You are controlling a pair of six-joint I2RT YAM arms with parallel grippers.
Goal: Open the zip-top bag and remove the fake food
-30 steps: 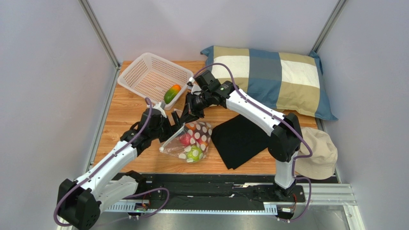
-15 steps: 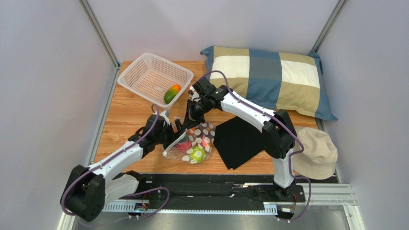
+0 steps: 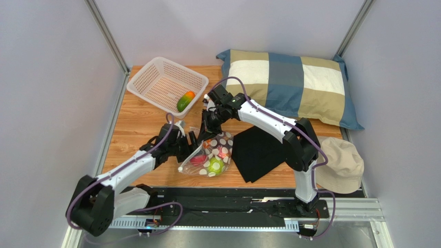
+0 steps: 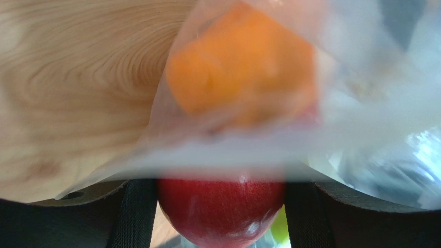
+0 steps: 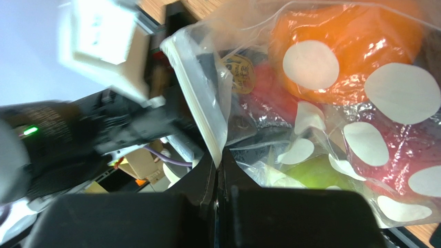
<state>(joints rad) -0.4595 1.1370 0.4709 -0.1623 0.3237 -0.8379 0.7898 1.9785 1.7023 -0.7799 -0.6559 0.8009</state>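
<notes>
On the table (image 3: 134,121), right claw (image 5: 218,171) pinches bag (image 5: 362,134) rim — left claw (image 4: 221,219) straddles red fruit (image 4: 222,204), can't tell if gripped.

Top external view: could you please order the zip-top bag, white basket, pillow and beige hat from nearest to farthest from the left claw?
1. zip-top bag, beside the left claw
2. white basket, back left
3. pillow, back right
4. beige hat, near right edge

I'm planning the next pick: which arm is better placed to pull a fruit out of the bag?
Left. The left end effector is at the zip-top bag's mouth, fingers either side of the red fruit. The right end effector is shut on the bag's rim, so it is occupied.
</notes>
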